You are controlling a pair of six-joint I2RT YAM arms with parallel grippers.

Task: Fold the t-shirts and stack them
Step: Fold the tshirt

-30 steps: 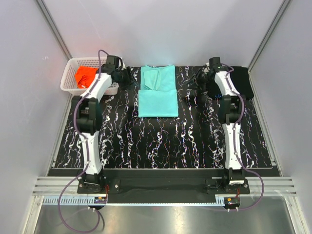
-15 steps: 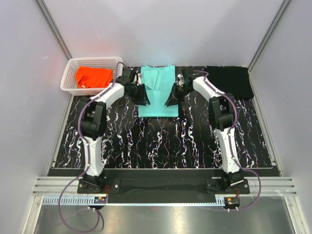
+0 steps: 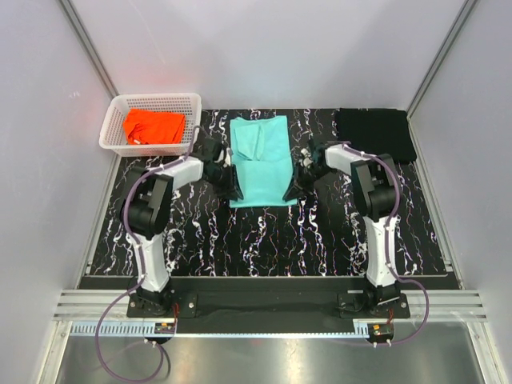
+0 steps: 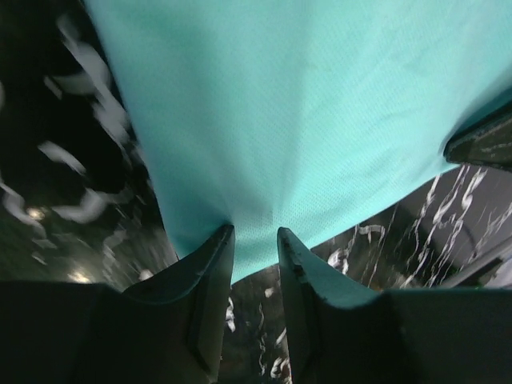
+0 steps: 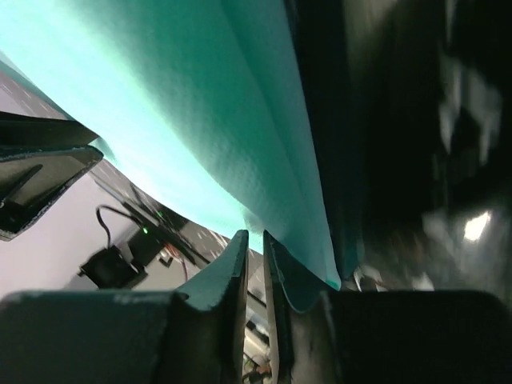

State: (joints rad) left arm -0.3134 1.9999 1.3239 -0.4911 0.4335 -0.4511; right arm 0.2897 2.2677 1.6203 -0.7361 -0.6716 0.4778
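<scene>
The mint-teal t-shirt (image 3: 260, 156) lies folded into a narrow rectangle at the middle back of the table. My left gripper (image 3: 234, 190) is at its near left corner and my right gripper (image 3: 293, 190) is at its near right corner. In the left wrist view the left gripper (image 4: 254, 236) pinches the puckered edge of the teal cloth (image 4: 304, 104). In the right wrist view the right gripper (image 5: 254, 238) is nearly closed on the teal edge (image 5: 160, 104). The orange t-shirt (image 3: 152, 126) lies crumpled in the basket. The black t-shirt (image 3: 376, 132) lies flat at the back right.
The white lattice basket (image 3: 112, 128) stands at the back left corner. The black white-veined tabletop (image 3: 264, 240) stretches between the shirt and the arm bases. Grey walls close in the back and both sides.
Both grippers came from the back corners to the shirt's sides, then moved nearer. The teal shirt has slid toward the near edge with them.
</scene>
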